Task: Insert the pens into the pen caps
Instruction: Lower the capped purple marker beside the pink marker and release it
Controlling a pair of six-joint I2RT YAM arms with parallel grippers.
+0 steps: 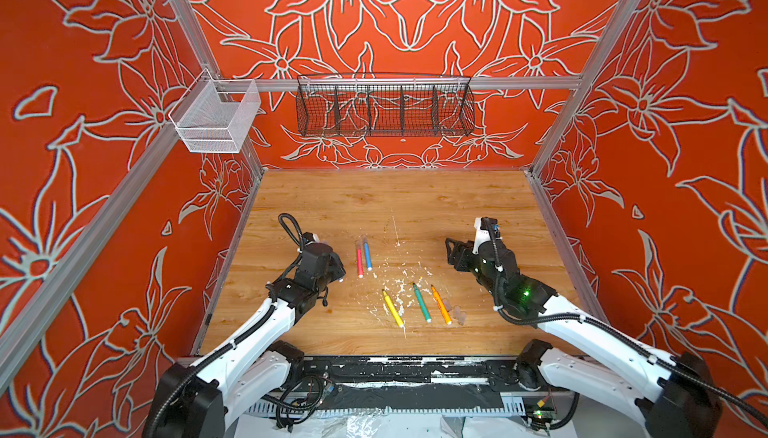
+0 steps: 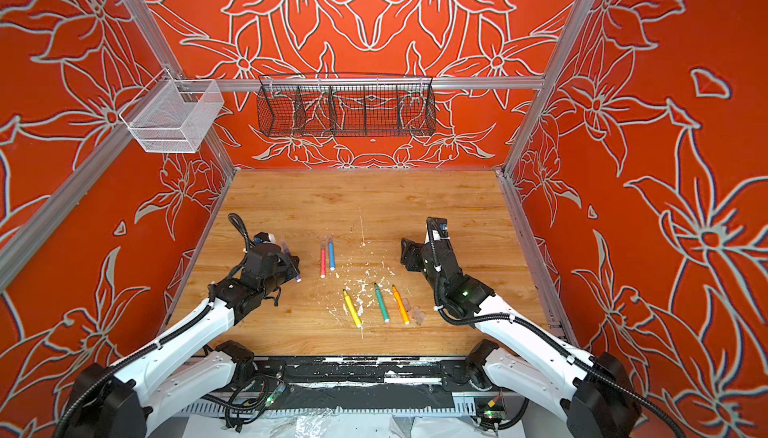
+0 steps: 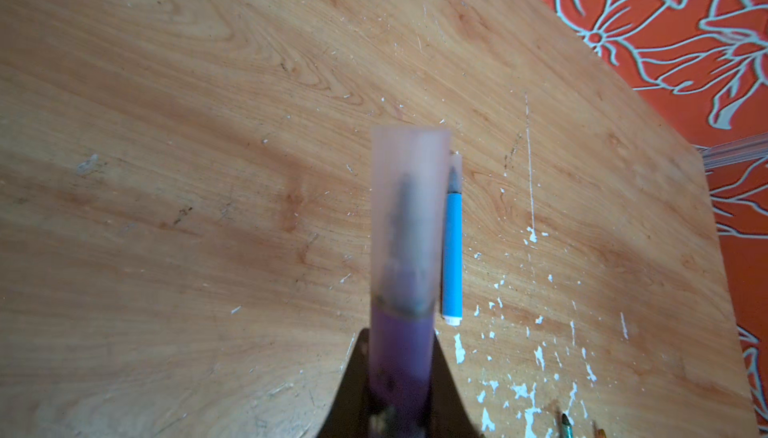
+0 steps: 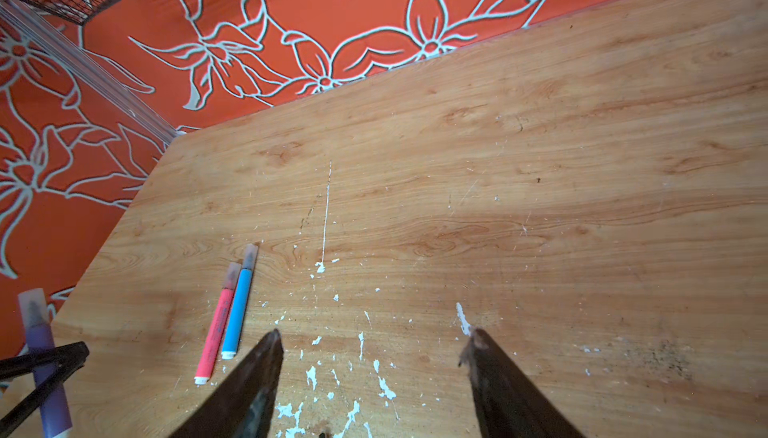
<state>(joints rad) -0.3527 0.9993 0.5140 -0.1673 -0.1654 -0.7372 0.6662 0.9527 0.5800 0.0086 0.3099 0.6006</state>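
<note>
Purple plastic fills the middle of my left wrist view. The slim purple felt-tip marker sits between the two dark fingers of the left gripper, which is closed tight on the barrel. A translucent whitish plastic cap covers the front end of this purple marker, and the dark tip shows through it. In a top view the left gripper holds the marker above the left part of the light wooden table.

The right gripper has its jaws wide apart. Between them I see only bare table and some white flecks, so this gripper is empty. In a top view it hangs over the right part of the table.

Between the two arms, a pink felt-tip marker and a blue felt-tip marker lie close side by side. Each has a clear cap on its far end.

Nearer to the robot base lie a yellow felt-tip marker, a green felt-tip marker and an orange felt-tip marker. They are a little apart from each other, and their bare pointed tips point toward the back wall. Just to the right of the orange marker, in both top views, lie small loose clear caps. They are too pale for me to count with certainty.
</note>
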